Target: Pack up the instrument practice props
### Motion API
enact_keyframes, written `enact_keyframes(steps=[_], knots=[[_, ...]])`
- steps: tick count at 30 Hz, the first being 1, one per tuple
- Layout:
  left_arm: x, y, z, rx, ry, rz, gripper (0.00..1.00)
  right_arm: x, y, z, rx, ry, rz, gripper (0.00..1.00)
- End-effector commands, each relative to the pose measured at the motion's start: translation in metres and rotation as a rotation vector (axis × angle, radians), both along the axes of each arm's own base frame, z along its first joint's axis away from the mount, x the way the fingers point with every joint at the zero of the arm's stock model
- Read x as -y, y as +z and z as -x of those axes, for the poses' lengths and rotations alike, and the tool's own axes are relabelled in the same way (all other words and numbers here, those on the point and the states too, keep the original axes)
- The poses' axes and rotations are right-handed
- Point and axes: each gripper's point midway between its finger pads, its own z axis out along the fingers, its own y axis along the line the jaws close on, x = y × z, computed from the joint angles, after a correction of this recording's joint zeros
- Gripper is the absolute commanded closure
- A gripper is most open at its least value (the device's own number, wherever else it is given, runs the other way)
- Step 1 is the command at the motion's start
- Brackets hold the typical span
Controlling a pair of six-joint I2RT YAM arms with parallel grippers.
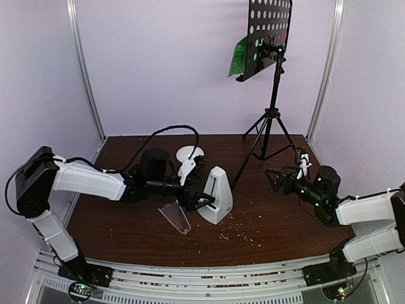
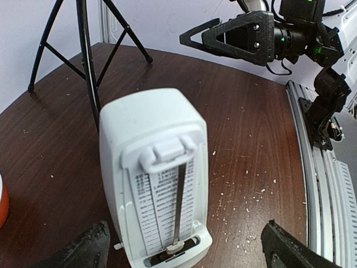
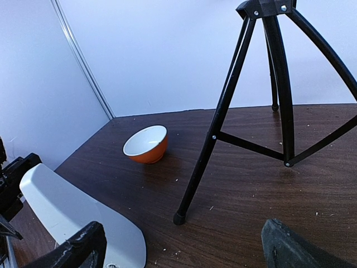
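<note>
Left end effector (image 2: 187,251) is spread wide and empty, with a finger on either side of the white metronome (image 2: 153,167) at lower centre of the wrist view. I would close low on its flat sides, clear of the exposed pendulum, and keep it upright. Its clear wedge cover (image 1: 175,216) lies just beside it. Right end effector (image 1: 277,177), equally wide and empty, hovers near the tripod music stand (image 1: 273,88) at upper right.

Smooth white plastic metronome (image 2: 153,173), matt black metal music stand (image 3: 279,84), dark wood-grain table (image 3: 251,184).
</note>
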Motion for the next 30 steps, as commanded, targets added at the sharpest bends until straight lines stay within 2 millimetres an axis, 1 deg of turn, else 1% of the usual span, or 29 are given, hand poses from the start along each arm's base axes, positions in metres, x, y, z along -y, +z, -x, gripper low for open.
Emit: enact_keyframes(steps=[1, 4, 6, 9, 12, 15, 18, 22, 25, 30], knots=[[0.009, 0.021, -0.013, 0.108, 0.019, 0.043, 0.02, 0.003, 0.003, 0.0, 0.019, -0.015, -0.014, 0.0], [0.01, 0.019, -0.015, 0.119, 0.02, 0.048, 0.02, 0.002, 0.007, 0.002, 0.029, -0.003, -0.023, 0.0], [0.012, 0.012, -0.017, 0.114, 0.015, 0.029, 0.02, 0.003, 0.009, 0.003, 0.036, -0.007, -0.025, 0.0], [0.013, 0.007, -0.018, 0.115, 0.01, 0.011, 0.02, 0.006, 0.009, 0.003, 0.036, -0.02, -0.02, 0.0], [0.012, 0.007, -0.019, 0.129, 0.014, 0.008, 0.02, 0.005, 0.009, 0.003, 0.037, -0.017, -0.021, 0.0], [0.015, 0.009, -0.016, 0.124, -0.007, 0.021, 0.06, 0.006, 0.009, 0.003, 0.036, -0.022, -0.02, 0.0], [0.017, 0.008, -0.014, 0.11, -0.023, 0.026, 0.1, 0.006, 0.009, 0.003, 0.037, -0.024, -0.019, 0.0], [0.015, 0.009, -0.014, 0.108, -0.007, 0.038, 0.14, 0.007, 0.01, 0.003, 0.042, -0.027, -0.021, 0.0], [0.014, 0.01, -0.01, 0.099, -0.004, 0.052, 0.16, 0.008, 0.009, 0.003, 0.041, -0.031, -0.018, 0.0], [0.023, 0.01, 0.005, 0.097, -0.029, 0.058, 0.17, 0.008, 0.008, 0.002, 0.04, -0.036, -0.017, 0.0]])
